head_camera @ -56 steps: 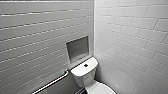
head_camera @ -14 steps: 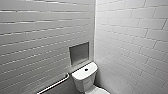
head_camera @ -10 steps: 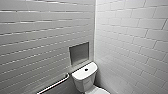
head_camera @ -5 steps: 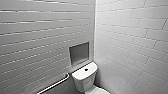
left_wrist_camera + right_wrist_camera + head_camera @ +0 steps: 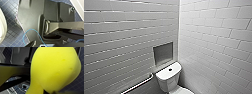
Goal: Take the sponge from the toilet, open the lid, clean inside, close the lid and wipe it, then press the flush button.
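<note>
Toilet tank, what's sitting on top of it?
A small dark round flush button sits in the middle of the white tank top. The top covers the tank, so its inside cannot be seen.

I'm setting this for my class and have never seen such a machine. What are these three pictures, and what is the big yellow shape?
It is a wheeled robot with two arms, in a tiled bathroom. One camera sits high on it and looks down at the white toilet, with the dark flush button on its tank, a wall niche above and a grab bar beside. The other two cameras sit on the wrists. The left one sees the robot's own dark parts, a blue cable and blue floor tiles. The right one sees the sponge close up: it looks squeezed in the right pincer.
</note>
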`<state>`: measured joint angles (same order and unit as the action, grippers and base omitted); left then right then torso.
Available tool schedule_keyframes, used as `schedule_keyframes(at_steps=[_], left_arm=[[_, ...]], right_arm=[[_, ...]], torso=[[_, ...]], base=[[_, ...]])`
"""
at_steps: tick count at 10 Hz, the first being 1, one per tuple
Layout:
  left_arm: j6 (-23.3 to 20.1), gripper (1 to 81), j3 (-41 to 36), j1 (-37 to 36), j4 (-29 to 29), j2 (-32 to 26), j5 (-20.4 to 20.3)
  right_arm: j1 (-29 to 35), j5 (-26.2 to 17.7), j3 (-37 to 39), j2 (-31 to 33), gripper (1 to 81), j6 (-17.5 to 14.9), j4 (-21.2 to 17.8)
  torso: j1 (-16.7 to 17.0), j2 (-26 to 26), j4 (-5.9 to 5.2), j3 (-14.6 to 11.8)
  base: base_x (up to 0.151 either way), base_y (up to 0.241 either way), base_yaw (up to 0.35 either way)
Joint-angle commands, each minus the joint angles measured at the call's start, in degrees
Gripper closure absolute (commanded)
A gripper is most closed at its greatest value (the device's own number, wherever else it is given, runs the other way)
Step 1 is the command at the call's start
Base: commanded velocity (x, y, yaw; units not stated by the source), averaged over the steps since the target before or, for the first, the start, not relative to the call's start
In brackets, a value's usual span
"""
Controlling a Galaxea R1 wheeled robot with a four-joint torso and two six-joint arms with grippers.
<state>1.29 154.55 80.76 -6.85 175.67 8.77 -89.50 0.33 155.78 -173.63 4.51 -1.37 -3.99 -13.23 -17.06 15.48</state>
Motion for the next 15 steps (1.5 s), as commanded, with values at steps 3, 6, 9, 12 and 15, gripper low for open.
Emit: schedule_keyframes(at_steps=[3, 6, 9, 12, 15], left_arm=[[-0.15, 1.0, -0.39, -2.93, 0.52, -0.14, 3.36], [-0.15, 1.0, -0.39, -2.93, 0.52, 0.39, 3.36], [-0.15, 1.0, -0.30, -2.93, 0.52, 0.39, 3.36], [-0.24, 1.0, -0.21, -2.93, 0.26, 0.39, 3.36], [-0.24, 1.0, -0.21, -2.93, 0.44, 0.39, 3.36]], right_arm=[[1.91, -3.93, -0.05, -0.16, 81.1, -0.12, 0.66], [2.09, -3.93, 0.39, -0.34, 81.1, -0.12, 0.58], [2.09, -3.84, 0.39, -0.34, 81.1, -0.12, 0.57], [2.00, -3.93, 0.39, -0.34, 81.1, -0.12, 0.57], [2.00, -3.93, 0.39, -0.34, 81.1, -0.12, 0.57]], torso=[[0.00, 0.00, 0.00, 0.00], [0.07, -0.02, 0.00, -0.02], [0.05, -0.02, 0.00, 0.00], [0.11, -0.02, 0.00, 0.00], [0.24, -0.07, 0.00, -0.04]], base=[[0.085, 0.000, 0.000], [0.000, 0.000, 0.000], [0.000, 0.000, 0.000], [0.000, 0.000, 0.000], [0.043, 0.000, 0.000]])
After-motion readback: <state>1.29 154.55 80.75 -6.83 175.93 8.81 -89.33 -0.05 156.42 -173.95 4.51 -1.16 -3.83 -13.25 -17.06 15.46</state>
